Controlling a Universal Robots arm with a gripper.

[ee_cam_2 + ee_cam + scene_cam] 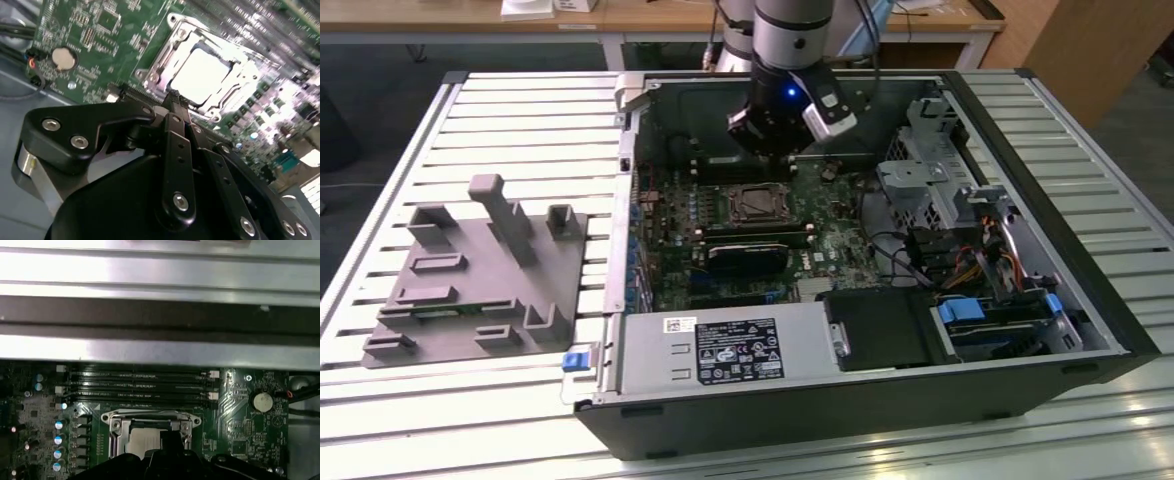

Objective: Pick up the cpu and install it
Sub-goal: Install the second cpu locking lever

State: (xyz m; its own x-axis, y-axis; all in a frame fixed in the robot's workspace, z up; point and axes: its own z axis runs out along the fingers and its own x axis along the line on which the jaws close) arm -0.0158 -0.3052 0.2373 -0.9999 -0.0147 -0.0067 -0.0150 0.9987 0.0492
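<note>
- The case (881,400) lies open on a slatted table (520,120), filling the half of the table towards the exterior view's right
- The arm (790,40) reaches down into the case near its far wall, and the gripper (767,150) hangs over the board (720,285), just behind the socket (757,205) in the exterior view
- In the second wrist view the gripper (172,97) shows black linkage with its two fingers (175,150) drawn together to a narrow tip; nothing can be seen between them
- The cpu (202,75) sits flat inside the socket frame (150,75), a pale bright square with the metal frame around it; the fingertips stand just in front of its near edge, and I cannot tell whether they touch it
- In the first wrist view the cpu (142,442) again lies within the frame (116,426), partly hidden by the black gripper body (165,460)
- Memory slots (135,385) run in dark rows beside the socket, between it and the case wall (160,350)
- A round coin battery (262,401) sits on the board, near the slot ends and apart from the socket; it also shows in the second wrist view (64,58)
- A grey tray (467,280) with upright blocks rests on the table towards the exterior view's left, well apart from the gripper
- The power supply (720,352) fills the case's near edge, with drive bays (987,325) at its near corner on the exterior view's right
</note>
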